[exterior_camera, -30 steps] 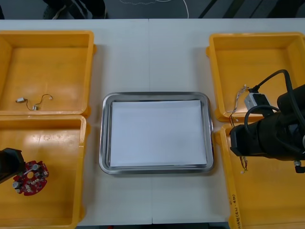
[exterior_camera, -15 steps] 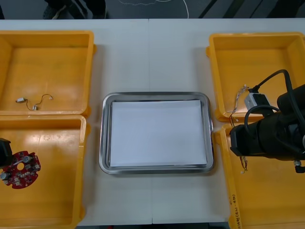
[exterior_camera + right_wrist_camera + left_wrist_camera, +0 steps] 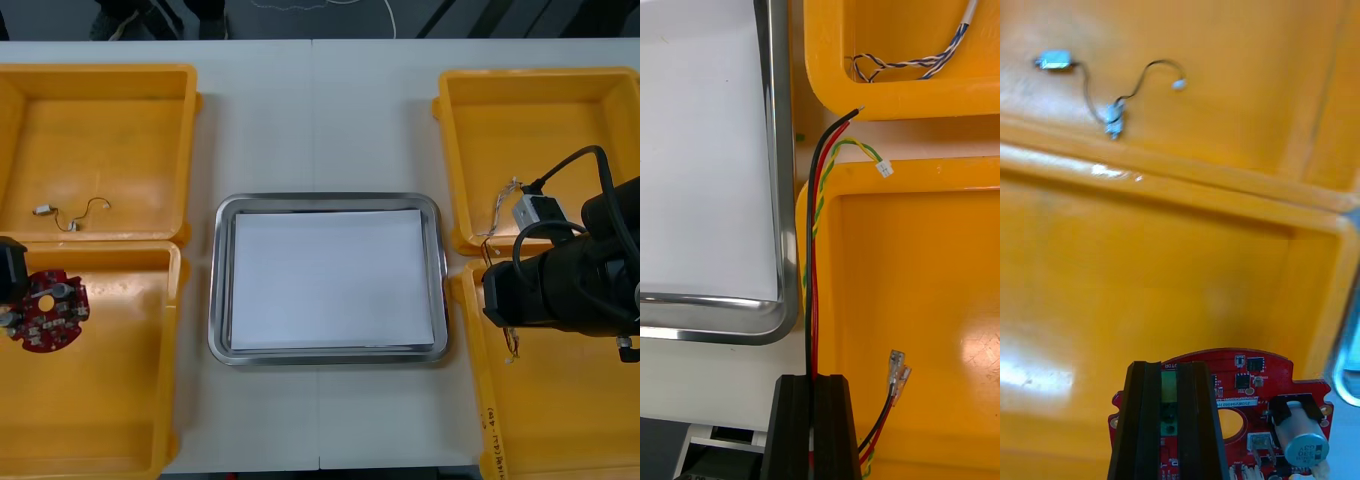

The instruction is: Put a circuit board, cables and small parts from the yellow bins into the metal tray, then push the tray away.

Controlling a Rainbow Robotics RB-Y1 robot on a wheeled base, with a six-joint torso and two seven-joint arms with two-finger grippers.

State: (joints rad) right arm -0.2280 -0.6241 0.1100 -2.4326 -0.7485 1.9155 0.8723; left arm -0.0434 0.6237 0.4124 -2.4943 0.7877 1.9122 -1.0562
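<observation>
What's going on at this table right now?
The robot is loading the metal tray, which holds nothing yet. Its left gripper is shut on the round red circuit board over the near left yellow bin. Its right gripper is shut on a bundle of black, red and yellow cables at the near right bin's inner rim, beside the tray.

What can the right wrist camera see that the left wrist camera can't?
Right wrist view, not the left: the right gripper shut on black, red and yellow cables, a twisted blue and white cable in the next bin, and the metal tray with its white inside. Left wrist view, not the right: the left gripper shut on the round red circuit board, and small metal parts on a thin wire in the bin beyond. Both: yellow bins, and a pair of black fingers clamped on something.
</observation>
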